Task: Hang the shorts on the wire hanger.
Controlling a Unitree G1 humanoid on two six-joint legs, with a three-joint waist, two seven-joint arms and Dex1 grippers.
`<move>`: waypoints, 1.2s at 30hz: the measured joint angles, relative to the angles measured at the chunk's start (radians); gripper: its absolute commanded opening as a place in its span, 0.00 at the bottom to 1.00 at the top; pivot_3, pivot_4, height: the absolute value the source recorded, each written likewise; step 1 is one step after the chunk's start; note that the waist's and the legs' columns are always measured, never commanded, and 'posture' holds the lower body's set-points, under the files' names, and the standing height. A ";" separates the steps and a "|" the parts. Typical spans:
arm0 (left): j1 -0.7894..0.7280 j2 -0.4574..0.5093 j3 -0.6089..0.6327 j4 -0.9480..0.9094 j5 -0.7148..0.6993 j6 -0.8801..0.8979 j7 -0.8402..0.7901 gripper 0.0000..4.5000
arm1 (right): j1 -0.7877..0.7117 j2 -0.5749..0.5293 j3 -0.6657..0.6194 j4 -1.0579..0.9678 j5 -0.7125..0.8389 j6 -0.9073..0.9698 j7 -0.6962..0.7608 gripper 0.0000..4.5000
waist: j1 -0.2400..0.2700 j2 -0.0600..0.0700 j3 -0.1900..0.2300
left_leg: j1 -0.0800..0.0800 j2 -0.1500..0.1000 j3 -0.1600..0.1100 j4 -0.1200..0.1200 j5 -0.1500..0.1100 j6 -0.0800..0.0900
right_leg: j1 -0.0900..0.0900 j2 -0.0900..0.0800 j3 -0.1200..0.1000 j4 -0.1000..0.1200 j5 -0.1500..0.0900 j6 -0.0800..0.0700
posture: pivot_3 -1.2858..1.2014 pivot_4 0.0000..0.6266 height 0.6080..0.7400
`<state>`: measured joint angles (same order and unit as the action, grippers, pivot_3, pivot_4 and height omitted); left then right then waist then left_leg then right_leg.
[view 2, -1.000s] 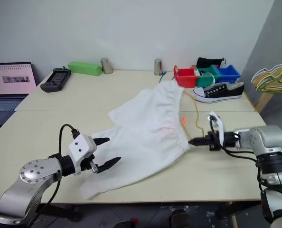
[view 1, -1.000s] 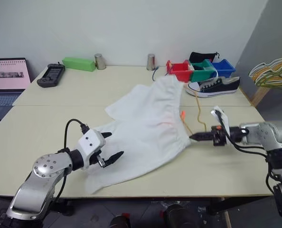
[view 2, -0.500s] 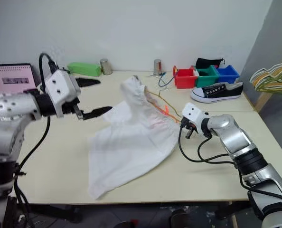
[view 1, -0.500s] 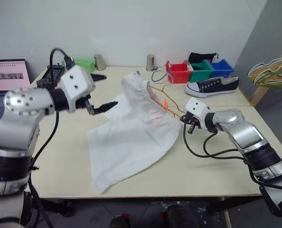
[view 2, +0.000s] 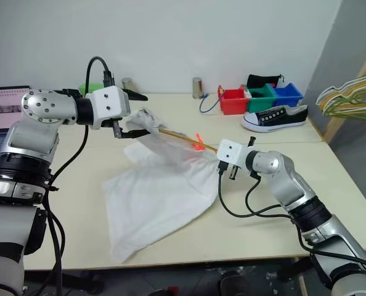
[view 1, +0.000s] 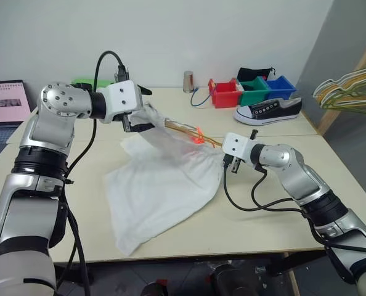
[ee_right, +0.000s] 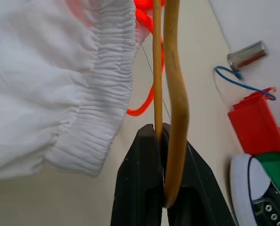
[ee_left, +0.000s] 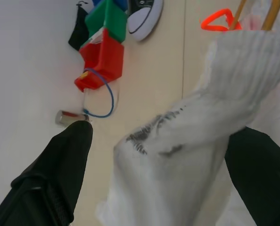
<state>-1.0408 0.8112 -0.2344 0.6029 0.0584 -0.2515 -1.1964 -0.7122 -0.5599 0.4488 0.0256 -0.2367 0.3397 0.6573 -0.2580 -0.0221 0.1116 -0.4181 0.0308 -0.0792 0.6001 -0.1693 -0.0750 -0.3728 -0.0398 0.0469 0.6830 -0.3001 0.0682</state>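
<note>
On a pale beige table [view 1: 60,203] made of two tops pushed together, against a white wall, the shorts [view 1: 164,179] lie mostly spread, one waistband end lifted off the surface. The left gripper [view 1: 141,111] is raised over the table with its fingers [ee_left: 60,169] spread wide, the bunched waistband lying between them. The right gripper [ee_right: 160,155] is pinched tight on the wire hanger [ee_right: 170,94], whose thin tan wire runs into the waistband. At the table's far right stand red, green and blue bins [view 1: 252,90] with a black sneaker [view 1: 268,111] just beside them. A laptop [view 1: 4,108] sits at far left. Coloured hangers [view 1: 346,92] bunch at the room's right edge.
</note>
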 measured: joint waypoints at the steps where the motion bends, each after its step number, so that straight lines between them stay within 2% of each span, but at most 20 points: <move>1: -0.001 -0.003 -0.015 0.025 0.013 -0.024 -0.024 1.00 | -0.001 0.011 0.000 -0.025 -0.018 0.012 0.000 0.00 | -0.008 0.000 0.000 | 0.000 0.000 0.000 0.000 0.000 0.000 | 0.000 0.000 0.000 0.000 0.000 0.000 | 0.42 0.00 1.00; 9: -0.055 -0.027 -0.037 0.161 0.091 -0.125 -0.052 1.00 | -0.008 0.037 0.001 -0.106 -0.070 0.100 0.033 0.00 | -0.049 0.000 0.000 | 0.000 0.000 -0.001 0.006 0.000 0.000 | 0.000 0.000 0.000 0.008 0.000 0.000 | 0.41 0.00 1.00; 17: -0.098 -0.069 -0.084 0.314 0.234 -0.224 0.078 1.00 | -0.023 0.065 0.020 -0.191 -0.138 0.106 0.058 0.00 | -0.057 0.000 0.000 | 0.002 0.000 -0.002 0.008 0.002 0.003 | -0.001 0.000 0.000 0.014 0.000 0.000 | 0.41 0.00 1.00; 20: -0.114 -0.091 -0.088 0.351 0.263 -0.247 0.114 0.89 | -0.024 0.078 0.029 -0.196 -0.165 0.101 0.060 0.00 | -0.059 -0.001 -0.001 | 0.001 -0.001 -0.002 0.009 0.003 0.004 | -0.001 0.000 0.000 0.014 0.000 0.001 | 0.41 0.00 1.00; 25: -0.133 -0.092 -0.089 0.386 0.285 -0.277 0.140 0.64 | -0.024 0.093 0.028 -0.196 -0.179 0.101 0.061 0.00 | -0.070 -0.001 -0.001 | 0.001 -0.001 -0.002 0.009 0.003 0.004 | -0.001 0.000 0.000 0.014 0.000 0.001 | 0.41 0.00 1.00; 36: -0.138 -0.107 -0.088 0.402 0.290 -0.285 0.150 0.15 | -0.018 0.091 0.011 -0.196 -0.184 0.102 0.071 0.00 | -0.079 -0.001 -0.001 | 0.001 -0.001 -0.002 0.009 0.003 0.004 | -0.001 0.000 0.000 0.015 0.000 0.001 | 0.40 0.00 1.00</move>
<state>-1.1793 0.7044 -0.3223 1.0049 0.3480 -0.5360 -1.0468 -0.7304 -0.4693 0.4602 -0.1703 -0.4209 0.4417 0.7287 -0.3375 -0.0231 0.1110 -0.4167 0.0300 -0.0809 0.6088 -0.1664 -0.0708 -0.3736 -0.0400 0.0467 0.6976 -0.2999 0.0694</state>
